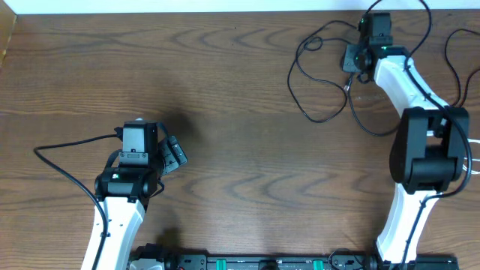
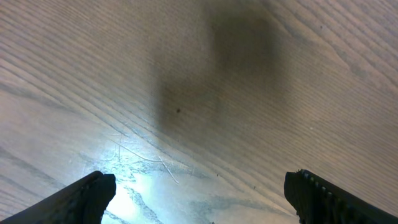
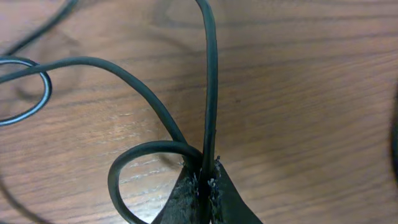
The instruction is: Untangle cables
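**Figure. Untangling at an early stage.** In the overhead view we see the cables [image 1: 324, 75] lying as crossed black loops on the tabletop [image 1: 240, 105], far on the right side and just beside the end of the right arm [image 1: 420, 142]. One black strand lies apart at the right edge, but the others still cross, so we judge that the separation is not yet done.

The right wrist view shows the right jaws pressed together on one black cord [image 3: 210, 93]. The cord rises straight out of the grip, while a second length curls into a loop [image 3: 134, 168] touching the jaws. We cannot tell whether that loop belongs to the same cord. We cannot pick out a white cord with any certainty.

The left arm [image 1: 120, 202] sits well apart from the tangle. Its jaws stand wide apart over bare wood, holding nothing.

What is left, in our judgement, is nearly everything: drawing the pinched cord free of the crossings, then laying each one out on its own.
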`<state>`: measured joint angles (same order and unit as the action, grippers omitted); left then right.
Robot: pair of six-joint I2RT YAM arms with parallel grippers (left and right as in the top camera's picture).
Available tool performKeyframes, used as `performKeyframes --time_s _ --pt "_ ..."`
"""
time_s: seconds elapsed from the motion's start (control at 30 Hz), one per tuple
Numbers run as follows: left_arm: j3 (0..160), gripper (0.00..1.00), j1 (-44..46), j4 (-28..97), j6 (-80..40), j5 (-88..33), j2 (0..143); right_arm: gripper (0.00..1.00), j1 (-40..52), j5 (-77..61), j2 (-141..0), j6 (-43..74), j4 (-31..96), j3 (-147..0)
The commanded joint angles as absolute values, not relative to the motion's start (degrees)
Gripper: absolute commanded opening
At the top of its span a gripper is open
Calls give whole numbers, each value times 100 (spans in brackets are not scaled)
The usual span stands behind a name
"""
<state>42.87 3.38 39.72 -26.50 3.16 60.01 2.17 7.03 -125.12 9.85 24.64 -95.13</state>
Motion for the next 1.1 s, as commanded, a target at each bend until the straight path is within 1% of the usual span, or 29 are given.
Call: performKeyframes --time_s 0.0,0.07,0.13,0.17,0.23,0.3,0.33,0.37,0.43,0.47,0.5,0.53,0.57,0.67,0.7,0.73,0.77,0.93,1.07 --pt "4320 93 307 3986 -2536 370 6018 6 276 574 -12630 980 2309 -9577" --pt "4320 93 307 3988 -2536 370 6018 11 279 534 -12680 982 2255 -9577" --pt "4320 94 307 3986 -2536 370 6018 22 276 548 -12682 976 2239 -9579" --pt "4320 94 307 3986 -2536 370 6018 32 276 617 -12678 974 2202 -9579" --pt "4320 94 307 3986 -2536 370 6018 65 266 926 -12652 978 2158 -9623" --pt "4320 93 307 3986 -2536 370 6018 87 246 1420 -12619 978 2211 -9721" --pt "4320 93 307 3986 -2536 370 6018 93 228 1658 -12575 978 2285 -9782" --pt "4320 94 307 3986 -2536 370 6018 97 213 1857 -12543 978 2362 -9828" --pt "4320 93 307 3986 -2536 370 6018 99 141 2222 -12411 985 2606 -9896" --pt "4320 94 307 3986 -2536 370 6018 96 102 2239 -12361 987 2711 -9898" --pt "4320 94 307 3986 -2536 370 6018 89 51 2226 -12322 1041 2840 -9898" --pt "4320 93 307 3986 -2536 370 6018 74 -10 2171 -12317 1153 2982 -9898" --pt "4320 93 307 3986 -2536 370 6018 63 -84 2034 -12317 1192 3138 -9894" --pt "4320 94 307 3986 -2536 370 6018 23 -325 1682 -12359 1197 3433 -9769" --pt "4320 93 307 3986 -2536 370 6018 11 -434 1544 -12379 1212 3516 -9719" --pt "4320 93 307 3986 -2536 370 6018 4 -548 1459 -12392 1299 3575 -9682" --pt "4320 93 307 3986 -2536 370 6018 1 -652 1413 -12396 1400 3588 -9642" --pt "4320 94 307 3986 -2536 370 6018 1 -1199 757 -12436 1470 3577 -9553" --pt "4320 93 307 3986 -2536 370 6018 1 -1402 279 -12523 1411 3468 -9354"
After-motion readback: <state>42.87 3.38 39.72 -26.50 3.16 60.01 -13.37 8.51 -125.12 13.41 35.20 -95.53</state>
